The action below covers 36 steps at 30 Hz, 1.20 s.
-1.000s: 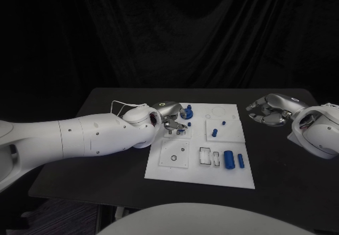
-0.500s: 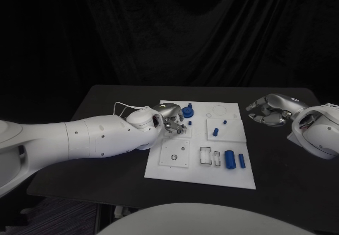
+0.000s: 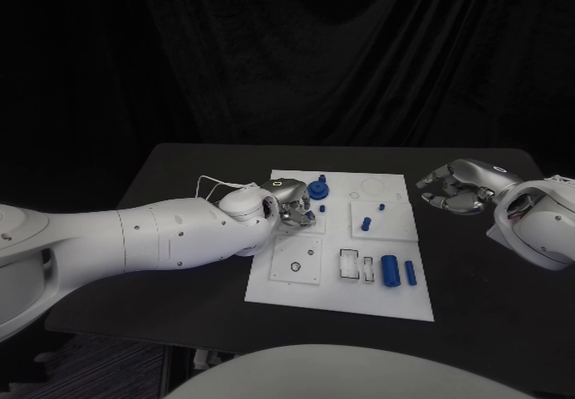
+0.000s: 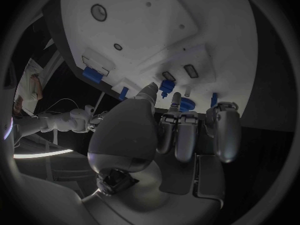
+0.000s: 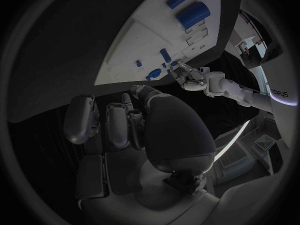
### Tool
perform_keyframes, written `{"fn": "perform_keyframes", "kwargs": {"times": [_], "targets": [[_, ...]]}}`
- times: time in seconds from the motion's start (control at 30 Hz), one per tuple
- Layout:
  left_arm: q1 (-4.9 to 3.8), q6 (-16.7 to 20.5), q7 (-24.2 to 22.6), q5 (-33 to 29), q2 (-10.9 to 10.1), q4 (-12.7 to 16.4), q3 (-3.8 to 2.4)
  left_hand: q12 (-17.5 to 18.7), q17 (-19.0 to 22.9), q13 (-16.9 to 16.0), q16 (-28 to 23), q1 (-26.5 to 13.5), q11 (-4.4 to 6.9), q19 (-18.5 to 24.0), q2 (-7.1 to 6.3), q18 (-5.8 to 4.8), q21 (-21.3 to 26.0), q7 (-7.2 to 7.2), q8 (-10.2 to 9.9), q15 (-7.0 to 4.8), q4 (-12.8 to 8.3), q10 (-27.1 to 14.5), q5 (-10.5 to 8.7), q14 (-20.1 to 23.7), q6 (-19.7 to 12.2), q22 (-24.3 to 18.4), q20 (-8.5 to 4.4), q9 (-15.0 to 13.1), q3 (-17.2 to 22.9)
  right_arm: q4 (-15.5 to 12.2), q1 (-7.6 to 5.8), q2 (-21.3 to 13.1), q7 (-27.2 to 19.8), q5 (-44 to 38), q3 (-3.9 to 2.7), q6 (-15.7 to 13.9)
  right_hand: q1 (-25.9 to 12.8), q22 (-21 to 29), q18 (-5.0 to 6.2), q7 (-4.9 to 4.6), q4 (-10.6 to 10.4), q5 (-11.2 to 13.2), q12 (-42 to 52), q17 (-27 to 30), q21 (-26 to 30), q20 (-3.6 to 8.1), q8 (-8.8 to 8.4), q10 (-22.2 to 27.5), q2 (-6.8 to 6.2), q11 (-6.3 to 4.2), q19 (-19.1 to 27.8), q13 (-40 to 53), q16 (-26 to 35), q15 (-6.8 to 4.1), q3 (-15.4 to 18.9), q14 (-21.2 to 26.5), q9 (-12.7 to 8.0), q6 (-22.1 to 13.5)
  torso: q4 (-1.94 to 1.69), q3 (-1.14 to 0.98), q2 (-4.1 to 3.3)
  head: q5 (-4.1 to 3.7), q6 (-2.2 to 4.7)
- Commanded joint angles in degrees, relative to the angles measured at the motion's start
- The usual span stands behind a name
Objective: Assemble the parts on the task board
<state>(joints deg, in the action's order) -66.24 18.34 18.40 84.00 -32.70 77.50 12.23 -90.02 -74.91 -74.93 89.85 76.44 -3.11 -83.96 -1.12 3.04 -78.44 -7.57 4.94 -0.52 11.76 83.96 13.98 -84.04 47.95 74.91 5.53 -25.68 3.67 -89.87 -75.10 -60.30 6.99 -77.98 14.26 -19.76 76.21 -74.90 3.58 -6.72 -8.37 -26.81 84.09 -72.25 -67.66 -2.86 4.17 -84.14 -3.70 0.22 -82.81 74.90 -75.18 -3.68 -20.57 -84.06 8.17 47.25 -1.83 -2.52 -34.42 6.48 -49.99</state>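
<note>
1. Head view: my left hand [image 3: 292, 208] hangs over the far left part of the task board [image 3: 341, 287], fingers curled downward just beside the round blue knob [image 3: 317, 189]. I cannot tell from here whether they pinch anything. My right hand [image 3: 455, 189] hovers off the board's far right edge, fingers curled in on nothing. Two blue cylinders [image 3: 388, 270] lie loose near the board's near right edge.

2. Left wrist view: my left hand's fingertips [image 4: 185, 116] point down at the board, with a small blue peg [image 4: 166, 86] just past them; whether they touch it stays unclear.

3. Right wrist view: my right hand [image 5: 125, 122] hangs over the bare table beside the board, nothing in it.

4. Judgement: these parts look like light, stiff, smooth plastic, so they may slip or roll. I would pinch the peg at its sides, upright, and take the cylinders across the middle.
</note>
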Motion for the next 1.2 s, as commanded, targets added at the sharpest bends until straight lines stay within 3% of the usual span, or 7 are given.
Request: {"fn": "perform_keyframes", "kwargs": {"times": [0.03, 0.43, 0.7, 0.83, 1.2], "targets": [[0.16, -0.69, -0.74, 0.30, 0.33, -0.28, -0.07, 0.02, -15.09, -15.07, 0.15, 0.00, 0.43, -2.23, 0.57, -0.50, 0.14, -0.09, 0.05, -0.44, -0.46, 6.04, 0.43, -5.96, 0.56, 11.65, -0.40, 0.15, 0.13, -0.16, 0.13, 0.02, 0.16, -0.09, -0.04, -0.20, -0.50, -8.84, 0.97, 0.01, -0.09, -0.40, 0.04, 0.01, 0.02, 0.01, 0.07, -0.16, 0.12, 0.42, 0.14, 8.81, 0.08, 0.36, -0.30, -1.86, -0.06, 0.54, 0.14, -0.01, -0.03, 0.17, -0.01], [0.46, -0.88, -2.37, 0.29, 1.07, -1.46, -0.07, 0.02, -15.09, -15.07, 0.15, 0.82, 0.59, -2.31, 1.31, -0.54, 0.00, 0.09, 0.13, -0.57, -1.35, 6.04, 2.16, -5.96, 1.81, 11.73, -0.51, 0.88, 1.18, -0.25, 0.12, -0.01, 0.28, -0.09, -0.04, -0.03, -0.50, -8.84, 0.97, 0.01, -0.09, -0.40, 0.04, 0.01, 0.02, 0.01, 0.07, -0.16, 0.12, 0.42, 0.14, 8.81, 0.08, 0.36, -0.30, -1.86, -0.06, 0.54, 0.04, -0.02, 0.05, -0.07, -0.01], [0.98, -0.75, -3.75, 0.29, 1.43, -2.07, -0.07, 0.02, -15.09, -15.07, 0.15, 3.28, 1.01, -2.46, 1.47, -0.64, -0.43, 0.54, 0.34, -0.92, -3.73, 6.04, 4.51, -5.96, 4.10, 11.91, -0.81, 1.87, 3.42, -0.35, 0.12, -0.21, 0.35, -0.09, -0.04, 0.04, -0.50, -8.84, 0.97, 0.01, -0.09, -0.40, 0.04, 0.01, 0.02, 0.01, 0.07, -0.16, 0.12, 0.42, 0.14, 8.81, 0.08, 0.36, -0.30, -1.86, -0.06, 0.54, 0.06, 0.01, -0.01, -0.11, -0.01], [1.16, -0.29, -4.83, 0.29, 1.58, -2.34, -0.07, 0.02, -15.09, -15.07, 0.15, 3.72, 1.15, -2.46, 1.43, -0.64, -0.43, 0.69, 0.48, -1.02, -4.29, 6.04, 4.80, -5.96, 4.84, 11.92, -0.90, 2.05, 3.96, -0.35, 0.12, -0.21, 0.34, -0.09, -0.04, 0.05, -0.50, -8.84, 0.97, 0.01, -0.09, -0.40, 0.04, 0.01, 0.02, 0.01, 0.07, -0.16, 0.12, 0.42, 0.14, 8.81, 0.08, 0.36, -0.30, -1.86, -0.06, 0.54, 0.10, 0.03, 0.00, -0.01, -0.01], [1.50, 3.17, -11.55, -2.21, 0.79, -1.90, -0.07, 0.02, -15.09, -15.07, 0.15, 5.74, 1.47, -2.74, 1.78, -0.86, -1.46, 1.03, 0.72, -1.31, -6.73, 6.04, 5.64, -5.96, 6.82, 12.23, -1.21, 2.71, 6.98, -0.35, 0.12, -0.26, 0.31, -0.09, -0.04, 0.08, -0.51, -8.83, 0.98, 0.01, -0.02, -0.46, -0.01, 0.08, 0.08, -0.01, 0.05, -0.10, 0.13, 0.42, 0.14, 8.75, 0.14, 0.37, -0.38, -1.84, -0.08, 0.53, 0.04, 0.10, -0.01, -0.20, -0.01]]}}
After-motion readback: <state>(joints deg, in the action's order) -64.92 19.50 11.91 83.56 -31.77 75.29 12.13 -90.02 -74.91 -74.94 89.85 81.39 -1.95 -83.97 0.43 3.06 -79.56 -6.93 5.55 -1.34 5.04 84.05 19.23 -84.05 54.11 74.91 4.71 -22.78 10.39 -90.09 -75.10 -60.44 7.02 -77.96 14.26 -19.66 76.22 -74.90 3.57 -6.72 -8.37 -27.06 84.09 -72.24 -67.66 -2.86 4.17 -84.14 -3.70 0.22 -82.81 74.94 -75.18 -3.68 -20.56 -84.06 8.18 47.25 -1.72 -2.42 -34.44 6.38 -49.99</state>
